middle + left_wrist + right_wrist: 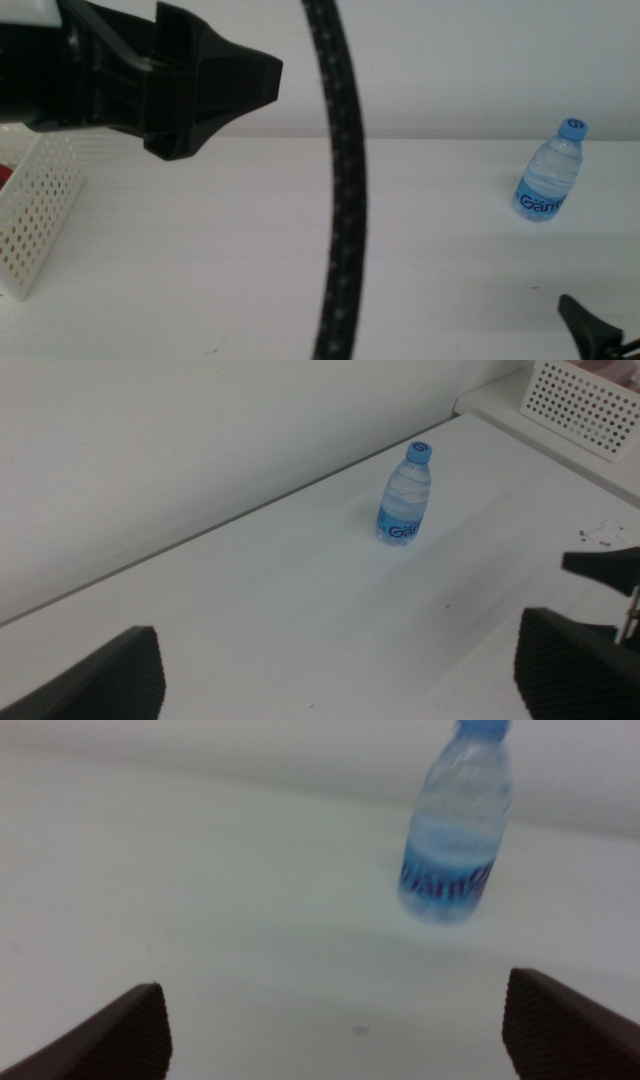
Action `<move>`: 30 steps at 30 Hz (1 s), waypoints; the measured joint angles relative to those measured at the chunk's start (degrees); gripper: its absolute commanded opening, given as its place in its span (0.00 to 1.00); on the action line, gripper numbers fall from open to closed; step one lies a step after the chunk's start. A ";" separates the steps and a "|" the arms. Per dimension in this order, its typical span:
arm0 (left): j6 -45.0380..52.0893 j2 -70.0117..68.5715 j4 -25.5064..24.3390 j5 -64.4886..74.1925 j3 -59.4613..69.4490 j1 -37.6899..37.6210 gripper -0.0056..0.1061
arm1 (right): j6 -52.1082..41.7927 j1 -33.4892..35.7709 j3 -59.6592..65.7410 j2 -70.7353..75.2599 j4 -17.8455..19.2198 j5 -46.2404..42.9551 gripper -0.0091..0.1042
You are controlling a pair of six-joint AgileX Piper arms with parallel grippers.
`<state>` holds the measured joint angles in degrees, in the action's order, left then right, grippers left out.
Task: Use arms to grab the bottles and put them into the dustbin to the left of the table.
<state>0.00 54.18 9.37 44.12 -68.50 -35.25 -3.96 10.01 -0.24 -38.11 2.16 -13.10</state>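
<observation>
White table [200, 250] in middle view: we see only water bottle [549, 172] standing upright at far right; dustbin [40, 215] at left edge, something red inside. Left gripper [215, 90] hangs high near dustbin. Left wrist view: jaws spread apart, empty. Right wrist view: right gripper [335, 1030] released, facing bottle, not touching. We judge one bottle left to bin.

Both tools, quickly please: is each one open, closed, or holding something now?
Left tool: open, holding nothing, high over the table.
Right tool: open, holding nothing, facing the water bottle.
</observation>
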 measured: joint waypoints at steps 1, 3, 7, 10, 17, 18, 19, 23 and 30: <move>0.00 0.00 0.00 0.00 0.00 0.00 0.89 | 0.00 0.25 0.00 -2.59 0.00 -1.41 0.86; 0.00 0.00 0.00 0.00 0.00 0.00 0.89 | -0.02 0.28 0.00 -6.61 0.12 -4.38 0.86; 0.00 0.00 0.00 0.00 0.00 0.00 0.89 | -0.02 0.28 0.00 -12.72 0.12 -12.59 0.86; 0.00 0.00 0.00 0.00 0.00 0.00 0.89 | -0.02 0.28 0.00 -17.05 0.12 -18.39 0.86; 0.00 0.00 0.00 0.00 0.00 0.00 0.89 | -3.82 0.28 0.00 -29.41 0.12 -30.52 0.86; 0.00 0.00 0.00 0.00 0.00 0.00 0.89 | -4.28 0.28 0.00 -30.67 0.12 -32.24 0.86; 0.00 0.00 0.00 0.00 0.00 0.00 0.89 | -4.84 0.28 0.00 -32.18 0.12 -33.84 0.86; 0.00 0.00 0.00 0.00 0.00 0.00 0.89 | -6.58 0.28 0.12 -37.47 -0.12 -39.91 0.86; 0.00 0.00 0.00 0.00 0.00 0.00 0.89 | -8.41 -0.37 0.12 -41.74 -2.49 -46.47 0.86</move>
<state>0.00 54.18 9.37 44.12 -68.50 -35.25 -12.37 9.64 -0.12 -79.85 -0.33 -59.57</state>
